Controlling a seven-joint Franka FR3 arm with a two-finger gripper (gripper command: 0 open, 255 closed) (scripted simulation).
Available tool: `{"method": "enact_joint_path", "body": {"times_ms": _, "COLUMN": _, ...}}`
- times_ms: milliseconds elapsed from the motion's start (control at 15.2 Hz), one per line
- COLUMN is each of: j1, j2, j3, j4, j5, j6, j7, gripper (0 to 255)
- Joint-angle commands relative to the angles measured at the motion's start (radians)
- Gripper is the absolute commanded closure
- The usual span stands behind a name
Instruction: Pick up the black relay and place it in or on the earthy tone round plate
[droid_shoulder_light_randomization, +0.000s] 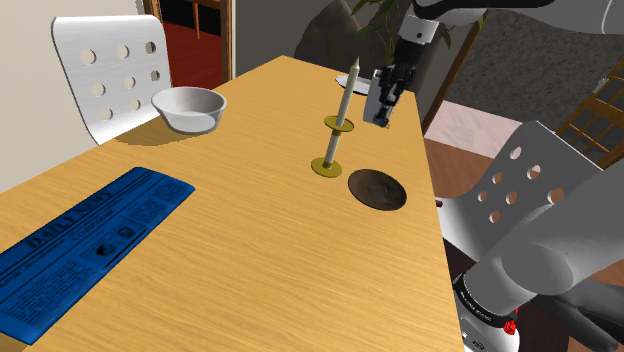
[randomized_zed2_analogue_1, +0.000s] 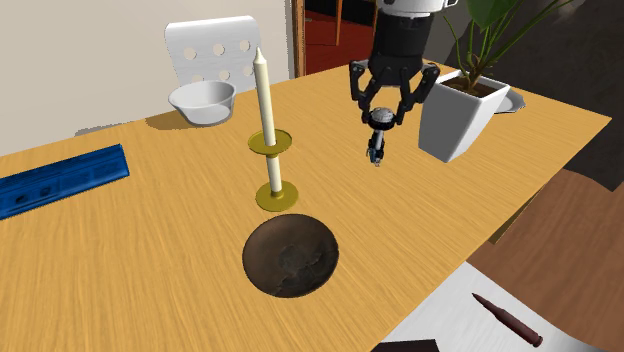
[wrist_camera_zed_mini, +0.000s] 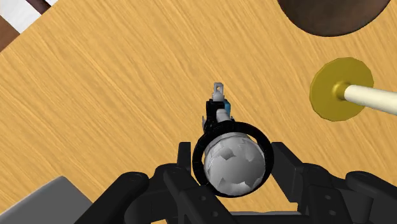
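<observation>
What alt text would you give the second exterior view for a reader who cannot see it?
The black gripper holds the small relay in the air above the wooden table, beside a white planter. The dark brown round plate lies nearer the camera, in front of a tall candle in a gold holder.

Candle (randomized_zed2_analogue_1: 263, 110), white bowl (randomized_zed2_analogue_1: 203, 101), white planter (randomized_zed2_analogue_1: 455, 118)

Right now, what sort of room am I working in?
Probably a home dining area: a long wooden table with a white perforated chair drawn up, a candle in its holder, a white bowl and a potted plant. The hand holds the relay above the table.
</observation>
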Motion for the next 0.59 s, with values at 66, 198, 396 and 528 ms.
{"method": "enact_joint_path", "body": {"times_ms": 66, "j1": 0.018, "j2": -0.097, "j3": 0.031, "j4": -0.093, "j5": -0.008, "j6": -0.003, "j7": 0.054, "gripper": 255}}
{"method": "enact_joint_path", "body": {"times_ms": 198, "j1": 0.029, "j2": -0.16, "j3": 0.055, "j4": -0.146, "j5": -0.008, "j6": -0.013, "j7": 0.089, "gripper": 255}}
{"method": "enact_joint_path", "body": {"times_ms": 396, "j1": 0.046, "j2": -0.25, "j3": 0.092, "j4": -0.215, "j5": -0.002, "j6": -0.032, "j7": 0.142, "gripper": 255}}
{"method": "enact_joint_path", "body": {"times_ms": 528, "j1": 0.057, "j2": -0.307, "j3": 0.118, "j4": -0.256, "j5": 0.007, "j6": -0.049, "j7": 0.177, "gripper": 255}}
